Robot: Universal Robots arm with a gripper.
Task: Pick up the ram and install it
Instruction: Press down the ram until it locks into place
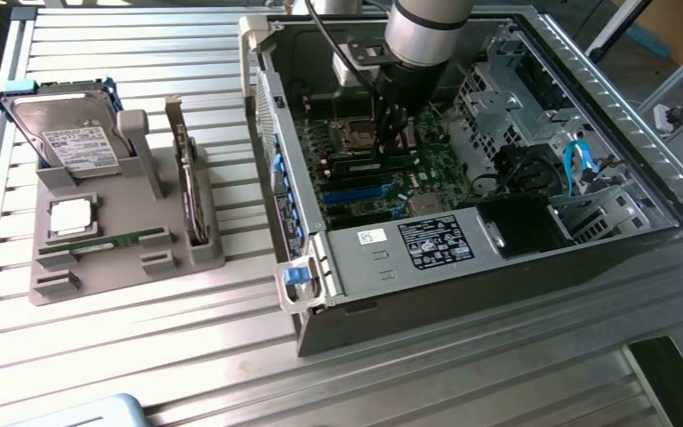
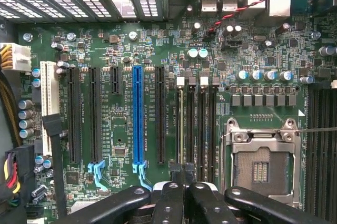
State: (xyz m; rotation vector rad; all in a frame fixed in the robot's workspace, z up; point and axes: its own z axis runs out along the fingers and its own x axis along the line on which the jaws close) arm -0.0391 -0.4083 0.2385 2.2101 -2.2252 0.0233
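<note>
Presently, the open computer case [image 1: 461,169] lies on the slatted table [image 1: 140,356], motherboard [image 2: 121,50] exposed. On the exterior view's left stands a grey holder tray [image 1: 116,258] carrying the hard drive [image 1: 68,133] and an upright expansion card [image 1: 184,178]. The arm reaches down into the case, the gripper [image 2: 184,179] just above the memory slots [image 2: 197,124] beside the CPU socket [image 2: 260,161]. Its jaws are drawn narrow, nearly together. The ram [image 2: 181,124] stands edge-up in one slot, directly ahead of the fingertips; whether they touch it cannot be told.
</note>
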